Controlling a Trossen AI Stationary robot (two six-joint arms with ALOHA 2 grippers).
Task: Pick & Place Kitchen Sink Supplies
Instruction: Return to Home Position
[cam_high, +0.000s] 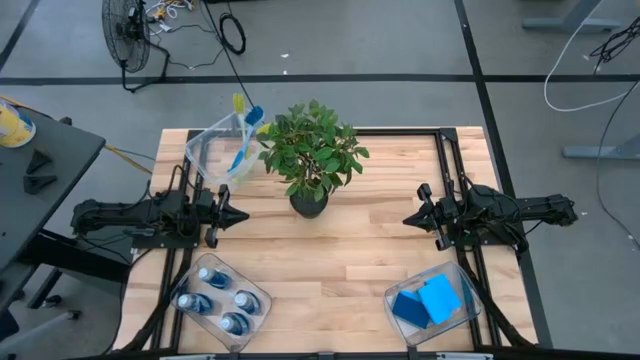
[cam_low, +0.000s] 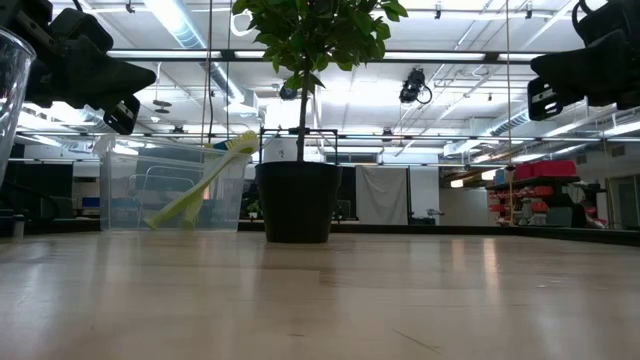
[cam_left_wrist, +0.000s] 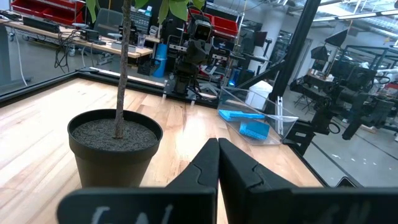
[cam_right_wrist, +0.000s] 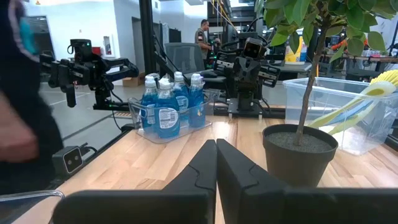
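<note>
Several small blue bottles (cam_high: 220, 300) stand in a clear bin at the near left, also seen as bottles (cam_right_wrist: 168, 107). Two flat blue sponges (cam_high: 428, 300) lie in a clear bin at the near right, also seen as sponges (cam_left_wrist: 249, 123). Yellow-green dish brushes (cam_high: 242, 130) lean in a clear bin at the far left, their heads over its rim, also seen as brushes (cam_low: 200, 190). My left gripper (cam_high: 243, 215) is shut, held level above the table at its left side. My right gripper (cam_high: 408, 218) is shut, level at the right side. Both point toward the table's middle and hold nothing.
A leafy potted plant (cam_high: 312, 160) in a black pot stands at the table's middle, toward the far edge, between the two grippers. A person (cam_right_wrist: 22, 106) is close at the edge of the right wrist view. Bare wood (cam_high: 330, 260) lies between the two near bins.
</note>
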